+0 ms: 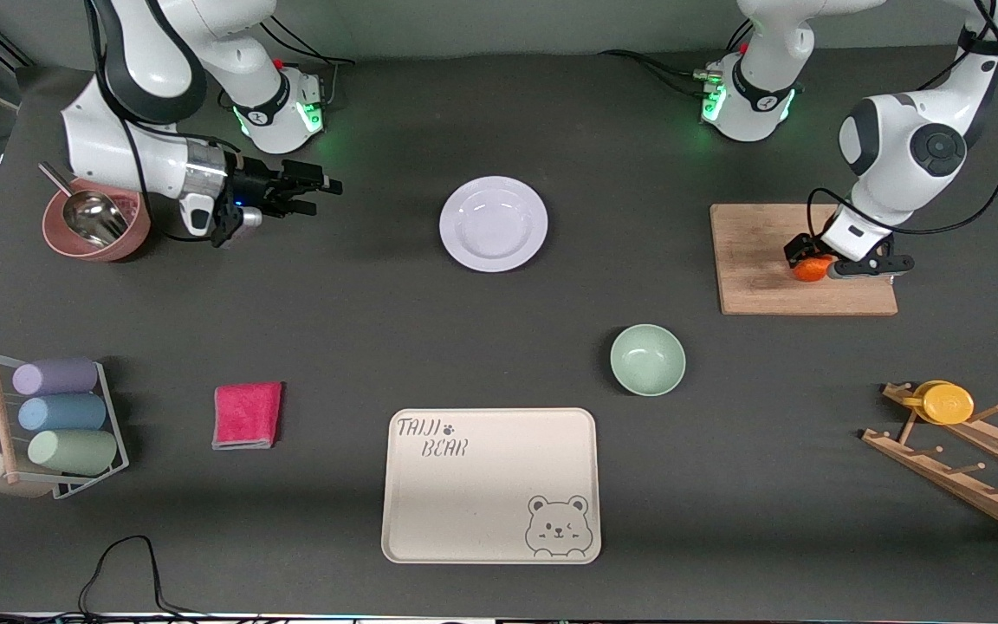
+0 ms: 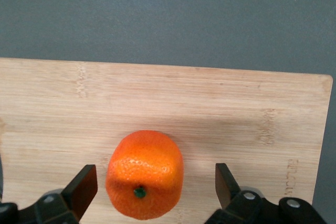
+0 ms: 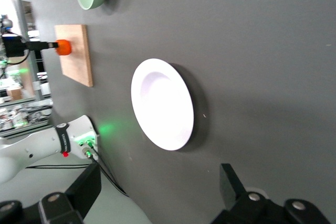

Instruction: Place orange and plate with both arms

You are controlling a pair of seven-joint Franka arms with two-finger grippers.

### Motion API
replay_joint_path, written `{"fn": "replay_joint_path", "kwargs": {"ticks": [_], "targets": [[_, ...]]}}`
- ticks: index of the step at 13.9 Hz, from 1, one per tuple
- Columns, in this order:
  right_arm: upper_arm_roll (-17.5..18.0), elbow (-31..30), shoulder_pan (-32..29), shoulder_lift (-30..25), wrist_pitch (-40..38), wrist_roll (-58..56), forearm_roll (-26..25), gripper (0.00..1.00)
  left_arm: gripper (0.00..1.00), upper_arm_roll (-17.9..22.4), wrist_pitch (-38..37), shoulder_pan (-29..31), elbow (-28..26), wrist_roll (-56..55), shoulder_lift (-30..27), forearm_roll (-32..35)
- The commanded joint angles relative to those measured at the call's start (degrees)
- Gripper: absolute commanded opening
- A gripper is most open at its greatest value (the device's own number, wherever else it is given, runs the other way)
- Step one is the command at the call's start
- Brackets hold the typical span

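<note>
Left tool wide open straddling orange on cutting board, holding nothing; close centred on it, while right tool, open and empty, is still moving, high and short of plate.

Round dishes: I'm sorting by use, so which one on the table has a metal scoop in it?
The pink bowl at the right arm's end of the table; a metal scoop sits inside it. The white plate and green bowl are empty.

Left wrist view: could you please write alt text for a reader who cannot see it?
An orange sits on a wooden cutting board, between the open fingers of the left claw, not yet gripped. Dark grey table shows past the board's edge.
</note>
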Motion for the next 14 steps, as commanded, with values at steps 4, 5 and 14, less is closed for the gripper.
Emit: {"fn": "replay_joint_path", "kwargs": {"ticks": [4,5,14], "targets": [[-0.14,-3.38,0.09,10.37,1.71,-22.99,19.47,1.00,1.00,0.20,7.99,1.09,-0.63,3.75,5.62,0.56],[-0.14,-3.47,0.09,12.48,1.62,-26.68,21.41,1.00,1.00,0.20,9.31,1.44,-0.63,3.84,6.67,0.56],[-2.07,-3.29,-0.96,30.33,-6.81,-51.75,35.57,1.00,0.00,0.38,9.67,1.44,-2.65,4.28,4.75,0.56]]}}
